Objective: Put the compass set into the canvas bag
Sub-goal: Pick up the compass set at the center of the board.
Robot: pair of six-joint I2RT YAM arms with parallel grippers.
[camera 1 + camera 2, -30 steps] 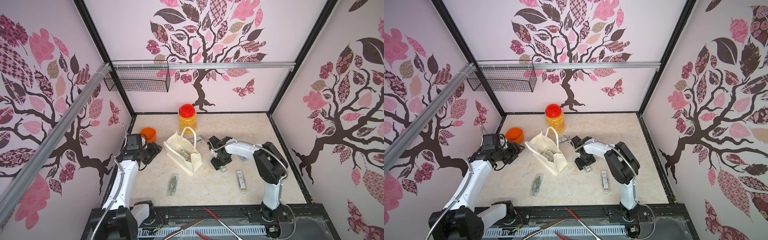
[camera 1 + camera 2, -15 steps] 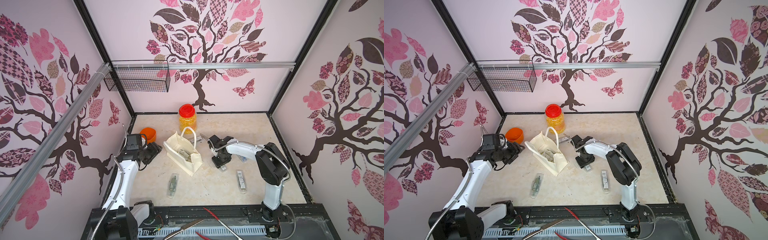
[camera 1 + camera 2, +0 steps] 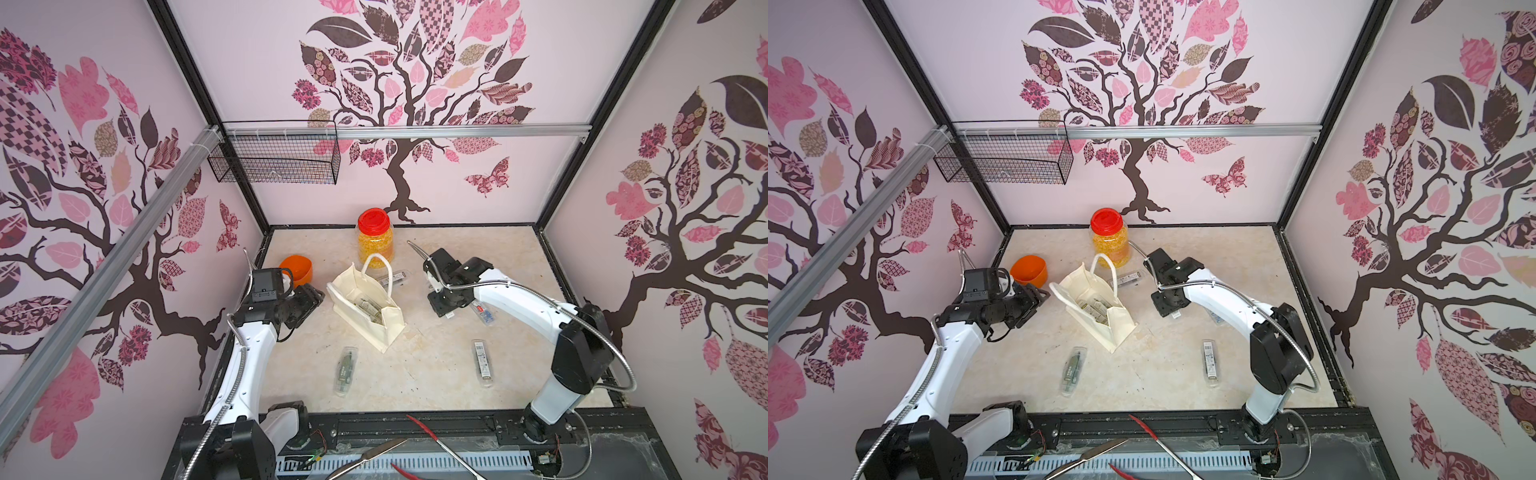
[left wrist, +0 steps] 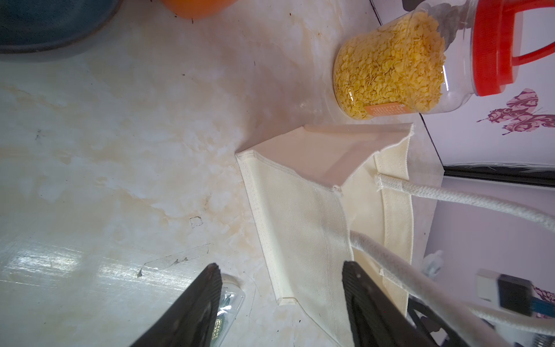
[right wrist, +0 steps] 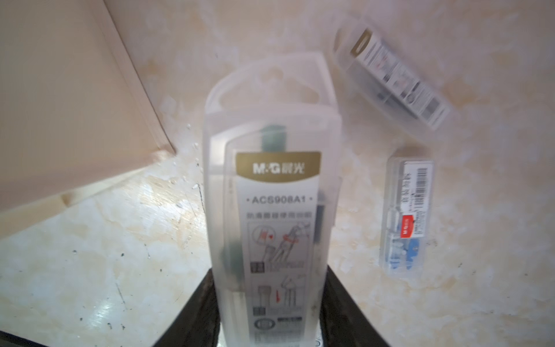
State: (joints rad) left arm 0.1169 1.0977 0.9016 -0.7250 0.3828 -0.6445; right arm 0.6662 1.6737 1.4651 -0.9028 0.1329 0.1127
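Right gripper (image 5: 269, 272) clamped on clear compass set (image 5: 270, 180), right of canvas bag (image 3: 365, 307) at centre of both top views. Left gripper (image 4: 280, 264) agape, left of bag.

The canvas bag (image 3: 392, 326) is cream, the jar (image 3: 375, 243) red-lidded with yellow fill, the cup (image 3: 296, 268) orange, the table (image 3: 415, 374) marbled beige

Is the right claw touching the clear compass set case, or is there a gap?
Touching. In the right wrist view, the right claw grips the compass set case, both black fingers against its sides, no gap.
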